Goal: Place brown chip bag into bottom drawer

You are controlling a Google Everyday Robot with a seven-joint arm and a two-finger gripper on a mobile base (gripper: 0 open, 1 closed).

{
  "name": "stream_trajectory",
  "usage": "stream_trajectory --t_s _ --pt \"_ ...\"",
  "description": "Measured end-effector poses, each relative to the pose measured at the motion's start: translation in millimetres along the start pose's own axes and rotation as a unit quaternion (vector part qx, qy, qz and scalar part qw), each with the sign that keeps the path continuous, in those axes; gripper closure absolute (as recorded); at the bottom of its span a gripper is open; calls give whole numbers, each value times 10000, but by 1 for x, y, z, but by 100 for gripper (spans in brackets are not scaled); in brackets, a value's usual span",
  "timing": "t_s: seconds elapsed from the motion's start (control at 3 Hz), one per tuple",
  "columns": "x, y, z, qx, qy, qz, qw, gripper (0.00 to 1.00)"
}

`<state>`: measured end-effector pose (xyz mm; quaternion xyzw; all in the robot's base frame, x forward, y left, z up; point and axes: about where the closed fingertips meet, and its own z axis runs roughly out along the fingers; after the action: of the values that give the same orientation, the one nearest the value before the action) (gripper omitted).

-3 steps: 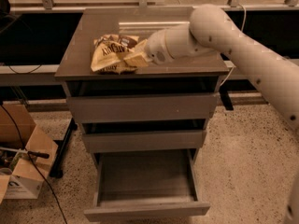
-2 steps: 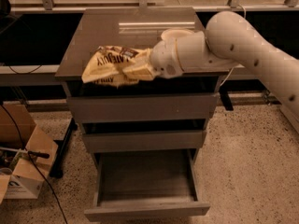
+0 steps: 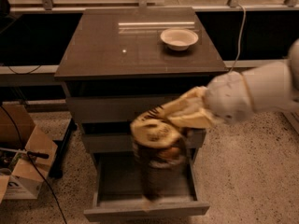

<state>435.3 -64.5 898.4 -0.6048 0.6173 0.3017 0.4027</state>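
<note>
My gripper [image 3: 189, 112] reaches in from the right in front of the cabinet and is shut on the brown chip bag [image 3: 156, 143]. The bag is cream-yellow at the top with a dark brown lower end. It hangs from the fingers, blurred, above the open bottom drawer [image 3: 112, 183]. The drawer is pulled out and shows its grey interior. The bag's lower end hangs over the drawer's middle; I cannot tell whether it touches the drawer floor.
A white round bowl [image 3: 179, 38] stands at the back right of the cabinet top [image 3: 117, 50]. The two upper drawers [image 3: 107, 108] are closed. A cardboard box [image 3: 21, 171] and cables lie on the floor at the left. A cord [image 3: 240, 36] hangs at the back right.
The gripper has carried the chip bag off the cabinet top, forward, to in front of the drawers above the open bottom drawer. The bowl is now uncovered.
</note>
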Motion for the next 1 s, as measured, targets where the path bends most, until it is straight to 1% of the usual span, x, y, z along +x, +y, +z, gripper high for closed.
stream_trajectory --t_s 0.33,0.67,1.0 --pt "42 16 -45 296 159 382 9987 100" --pt "46 17 -50 352 177 427 9983 100" --pt "54 1 -29 339 252 350 9985 100"
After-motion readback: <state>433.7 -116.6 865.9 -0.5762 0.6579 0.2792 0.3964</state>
